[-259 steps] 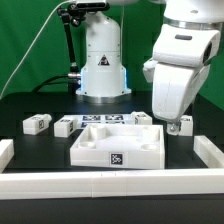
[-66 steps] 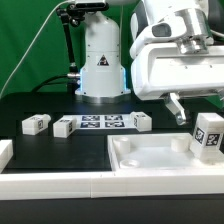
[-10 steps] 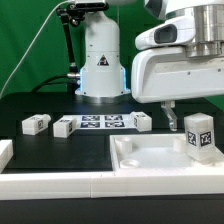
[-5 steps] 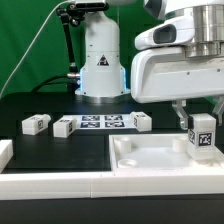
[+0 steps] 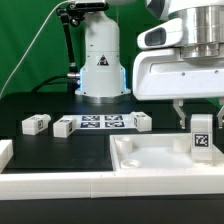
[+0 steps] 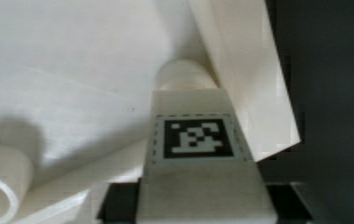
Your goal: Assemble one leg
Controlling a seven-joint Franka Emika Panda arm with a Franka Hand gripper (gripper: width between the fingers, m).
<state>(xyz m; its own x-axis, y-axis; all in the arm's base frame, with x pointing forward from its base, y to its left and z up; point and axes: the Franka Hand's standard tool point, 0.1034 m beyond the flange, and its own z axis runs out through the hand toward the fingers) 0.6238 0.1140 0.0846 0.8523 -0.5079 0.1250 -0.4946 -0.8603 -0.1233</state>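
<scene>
My gripper (image 5: 199, 121) is shut on the leg (image 5: 203, 136), a small white block with a black-and-white tag. It holds the leg upright over the near right corner of the large white rimmed tray (image 5: 150, 167), at the exterior view's right. I cannot tell whether the leg touches the tray. In the wrist view the leg (image 6: 195, 140) runs out from between the two dark fingers (image 6: 124, 198). Below it lie the tray's white floor (image 6: 67, 70) and a rounded white post (image 6: 3, 172).
Three more white tagged blocks lie on the black table: one (image 5: 36, 124) at the exterior view's left, one (image 5: 65, 128) and one (image 5: 141, 121) at either end of the marker board (image 5: 102, 122). The robot base (image 5: 102, 60) stands behind. A white border rail (image 5: 50, 184) runs along the front.
The tray has moved from mid-table toward the front right. In the last second the gripper has closed on the leg.
</scene>
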